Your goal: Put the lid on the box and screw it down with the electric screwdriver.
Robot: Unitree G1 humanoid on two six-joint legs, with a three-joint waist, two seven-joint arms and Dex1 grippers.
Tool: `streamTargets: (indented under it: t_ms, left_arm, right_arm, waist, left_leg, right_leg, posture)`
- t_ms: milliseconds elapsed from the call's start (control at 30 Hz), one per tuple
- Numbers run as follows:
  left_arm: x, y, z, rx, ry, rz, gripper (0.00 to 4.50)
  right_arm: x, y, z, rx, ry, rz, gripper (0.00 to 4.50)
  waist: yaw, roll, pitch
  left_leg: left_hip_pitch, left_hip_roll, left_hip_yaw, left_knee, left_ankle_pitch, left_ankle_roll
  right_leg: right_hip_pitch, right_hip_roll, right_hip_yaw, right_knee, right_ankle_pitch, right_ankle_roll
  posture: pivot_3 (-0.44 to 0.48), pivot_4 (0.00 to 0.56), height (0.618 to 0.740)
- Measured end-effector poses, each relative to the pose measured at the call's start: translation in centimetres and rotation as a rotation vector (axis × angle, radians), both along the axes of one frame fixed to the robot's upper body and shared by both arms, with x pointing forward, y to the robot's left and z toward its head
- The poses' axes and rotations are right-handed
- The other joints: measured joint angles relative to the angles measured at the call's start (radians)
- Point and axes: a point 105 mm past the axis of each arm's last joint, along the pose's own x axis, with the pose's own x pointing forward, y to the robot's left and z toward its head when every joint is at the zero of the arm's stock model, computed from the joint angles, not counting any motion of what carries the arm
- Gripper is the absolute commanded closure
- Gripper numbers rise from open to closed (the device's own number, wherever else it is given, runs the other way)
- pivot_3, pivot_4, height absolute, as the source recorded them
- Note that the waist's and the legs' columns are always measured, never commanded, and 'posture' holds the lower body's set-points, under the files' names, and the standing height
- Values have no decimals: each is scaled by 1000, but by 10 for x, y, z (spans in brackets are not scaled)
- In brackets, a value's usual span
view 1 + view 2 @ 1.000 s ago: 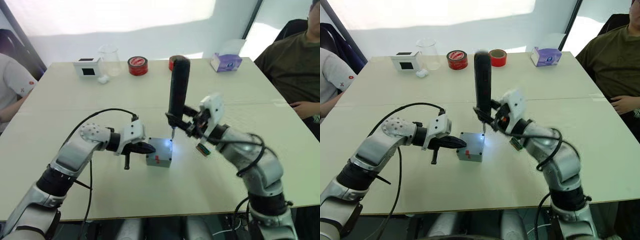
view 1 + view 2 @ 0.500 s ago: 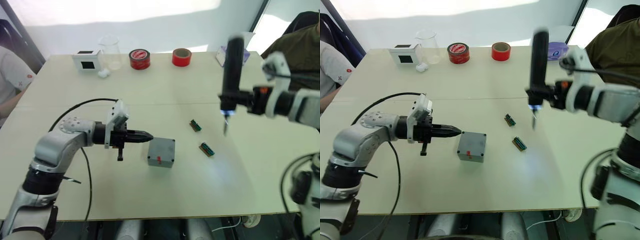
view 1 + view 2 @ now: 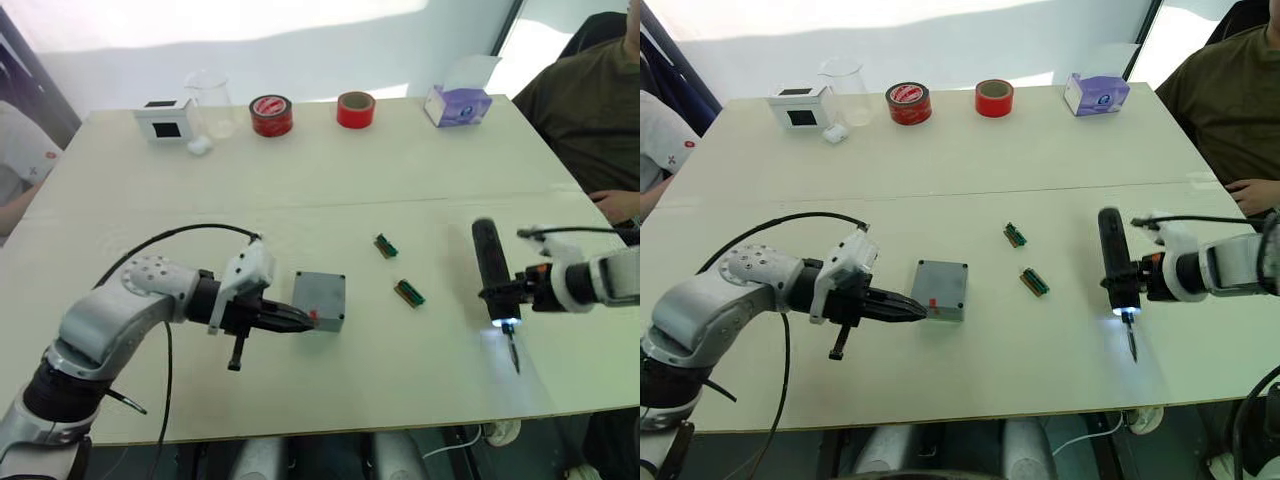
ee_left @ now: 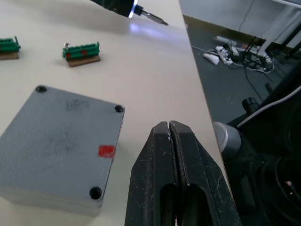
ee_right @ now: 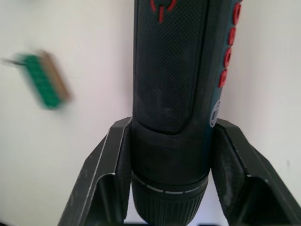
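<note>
Left eye view, table: pale table [image 3: 300, 180] carrying the grey box [image 3: 320, 300] near its middle, the lid [image 3: 322, 292] seated on top, a red mark on the box's near side.
Left eye view, left arm: bent at the elbow and reaching in low from the robot's left; the left gripper [image 3: 298, 320] is level with the tabletop, fingers pressed together on nothing, tips at the box's near left side.
Left eye view, right arm: forearm entering from the right edge, lying low over the table; the right gripper [image 3: 503, 291] is clamped round the electric screwdriver [image 3: 492, 276], which is tilted with its lit bit towards the near edge, well apart from the box.
Left eye view, small parts: two green terminal blocks [image 3: 386, 245] [image 3: 409, 292] between box and screwdriver.
Left eye view, far edge: white box with a black screen [image 3: 163, 119], clear beaker [image 3: 208, 100], two red tape rolls [image 3: 271, 114] [image 3: 353, 108], tissue box [image 3: 457, 103].
Left eye view, person: seated at the right, a hand [image 3: 615, 204] resting on the table edge.
Left wrist view: black fingers [image 4: 162, 179] closed flat against each other just beside the box's marked side; lid face with dark screw holes at three visible corners; the two terminal blocks beyond it; the lit screwdriver tip beyond them.
Right wrist view: both fingers [image 5: 106, 169] gripping the screwdriver's black barrel, red buttons along one side; one blurred terminal block on the table beside it.
</note>
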Motion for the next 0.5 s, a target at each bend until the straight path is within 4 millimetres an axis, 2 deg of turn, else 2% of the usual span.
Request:
streamTargets:
  t_ms: [100, 167, 200, 333, 500]
  left_arm:
    - [1, 0, -1, 4, -5, 12, 4500]
    - [2, 0, -2, 8, -8, 16, 4500]
    - [3, 0, -3, 12, -11, 20, 4500]
    - [9, 3, -4, 3, -12, 46, 4500]
    - [28, 9, 2, -8, -47, 120, 4500]
  right_arm:
    - [3, -1, 1, -10, 0, 5, 2757]
    - [4, -4, 2, -21, 1, 1, 1746]
    - [4, -5, 1, -27, 5, 1, 1542]
    - [6, -8, 3, -47, -6, 4, 32]
    - [14, -8, 13, -82, -63, 22, 32]
  waist:
    - [-2, 0, 0]
    - [-1, 0, 0]
    - [0, 0, 0]
    - [-1, 0, 0]
    - [-1, 0, 0]
  left_leg:
    - [0, 0, 0, 0, 0, 0]
    - [0, 0, 0, 0, 0, 0]
    - [0, 0, 0, 0, 0, 0]
    - [0, 0, 0, 1, 0, 0]
    - [0, 0, 0, 2, 0, 0]
  right_leg:
    - [0, 0, 0, 0, 0, 1]
    - [0, 0, 0, 0, 0, 1]
    - [0, 0, 0, 0, 0, 1]
    - [0, 0, 0, 0, 0, 1]
    - [0, 0, 0, 1, 1, 1]
  posture:
    - [0, 150, 740]
    - [0, 150, 740]
    - [0, 150, 740]
    - [0, 150, 740]
    - [0, 150, 740]
